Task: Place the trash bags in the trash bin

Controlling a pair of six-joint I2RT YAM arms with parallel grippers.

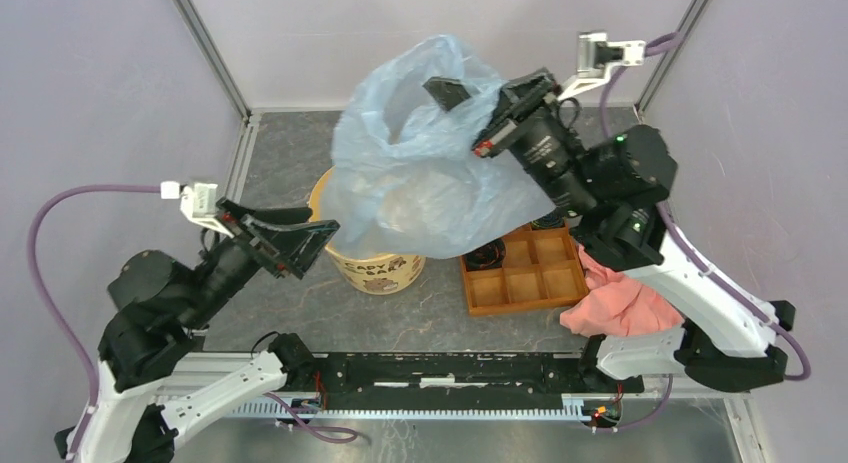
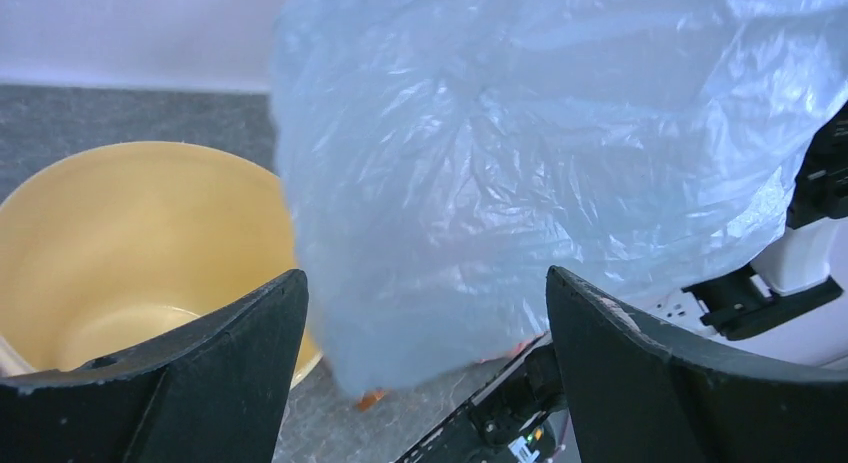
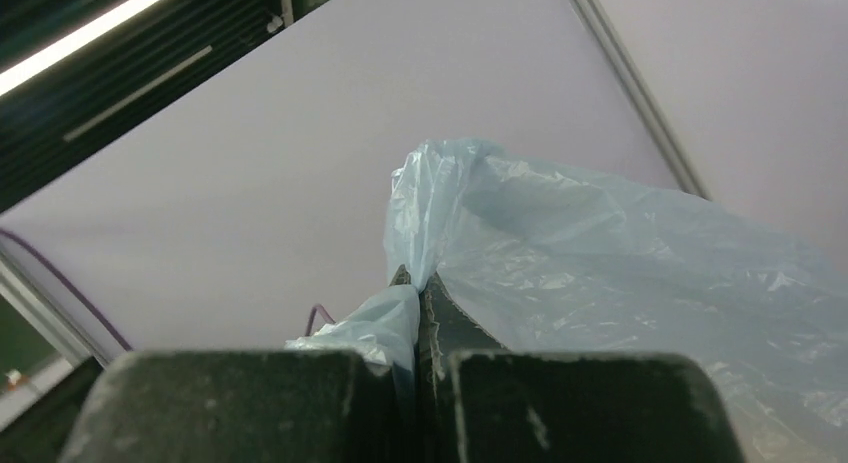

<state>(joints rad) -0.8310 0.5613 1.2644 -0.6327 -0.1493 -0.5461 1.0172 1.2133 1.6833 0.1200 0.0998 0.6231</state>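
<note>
My right gripper [image 1: 452, 91] is shut on the top edge of the pale blue trash bag [image 1: 420, 163] and holds it high over the table. The bag hangs down over the back and right part of the cream-yellow trash bin [image 1: 378, 268], hiding most of its mouth. In the right wrist view the gripper [image 3: 415, 283] pinches bag plastic [image 3: 600, 253]. My left gripper [image 1: 322, 235] is open and empty, just left of the bin and bag. In the left wrist view the gripper [image 2: 425, 283] faces the bag [image 2: 520, 163] with the bin's inside [image 2: 130, 243] at left.
An orange compartment tray [image 1: 525, 273] sits right of the bin, partly under the bag. A pink cloth [image 1: 620, 303] lies by the right arm's base. Grey stone-look table [image 1: 420, 323] with frame posts at the back corners.
</note>
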